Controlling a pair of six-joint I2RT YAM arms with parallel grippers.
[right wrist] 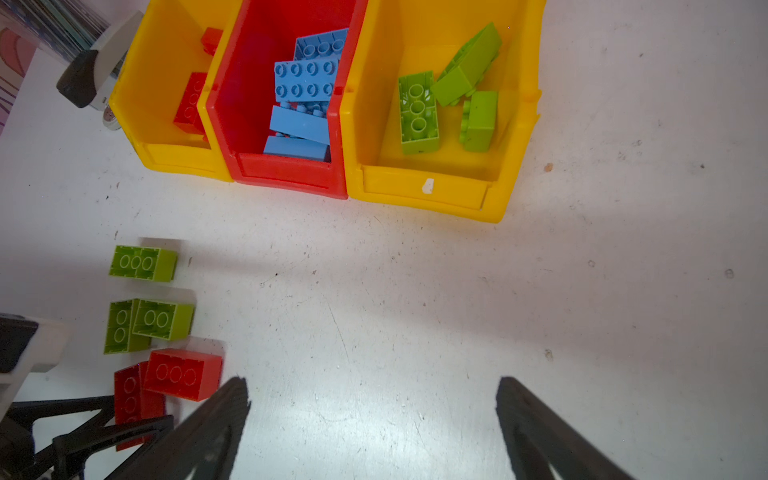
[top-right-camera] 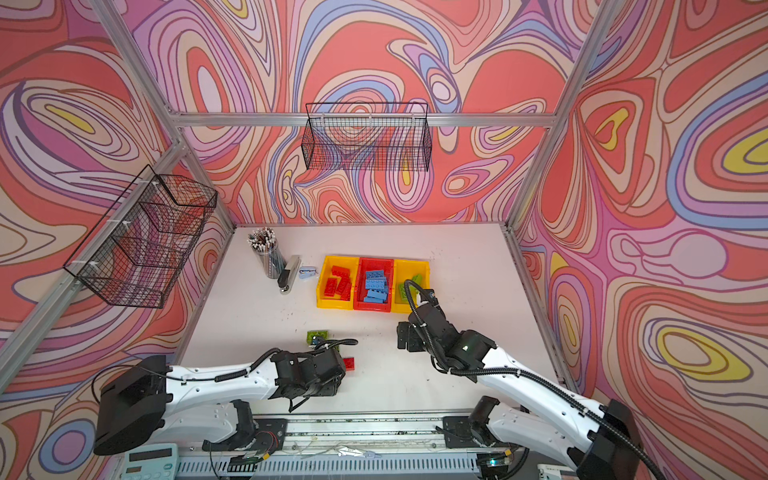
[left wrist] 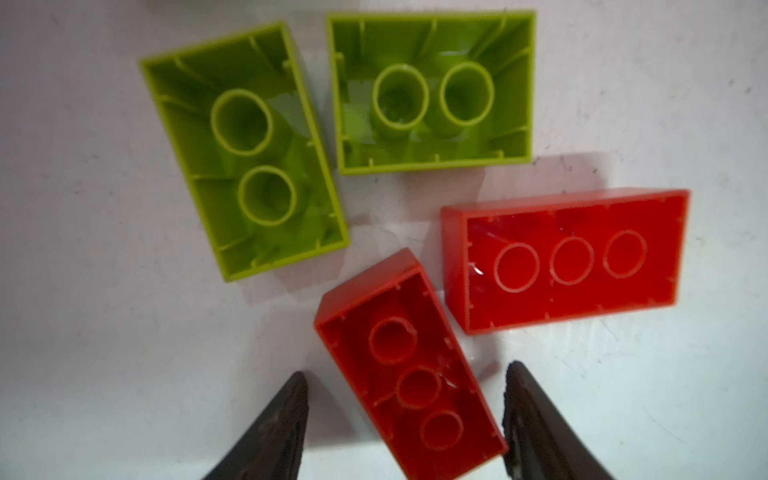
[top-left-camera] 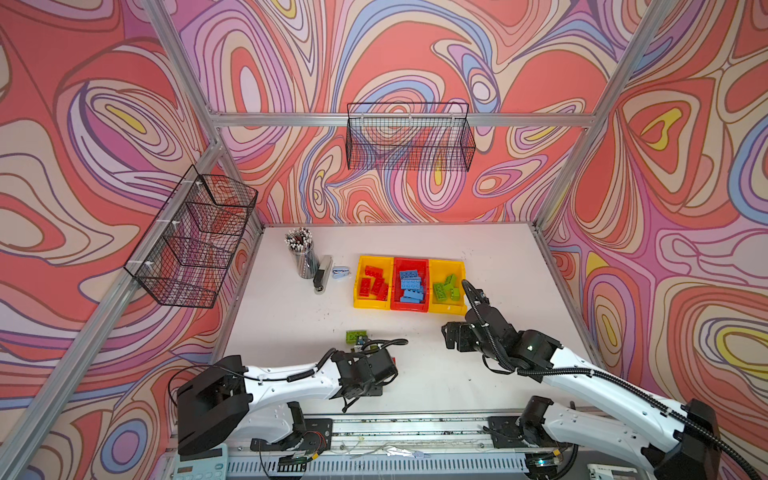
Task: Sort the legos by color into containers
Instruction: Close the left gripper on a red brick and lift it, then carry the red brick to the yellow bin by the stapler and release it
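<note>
In the left wrist view my left gripper (left wrist: 407, 371) is open, its jaws straddling an upside-down red lego (left wrist: 390, 340) on the table. One finger is at the brick's edge, and a gap shows on the other side. Another red lego (left wrist: 565, 259) and two lime green legos (left wrist: 245, 153) (left wrist: 432, 93) lie just beyond. My right gripper (right wrist: 372, 380) hangs open over bare table in front of the containers. The left yellow bin (top-left-camera: 358, 286) holds red legos, the red bin (top-left-camera: 409, 306) holds blue ones, and the right yellow bin (top-left-camera: 446, 309) holds green ones.
A cup of pens (top-left-camera: 303, 253), a stapler (top-left-camera: 323, 274) and a small blue tool (top-left-camera: 340, 272) stand left of the bins. Black wire baskets hang on the left wall (top-left-camera: 195, 237) and back wall (top-left-camera: 409, 137). A third green lego (right wrist: 143, 262) lies near the loose group.
</note>
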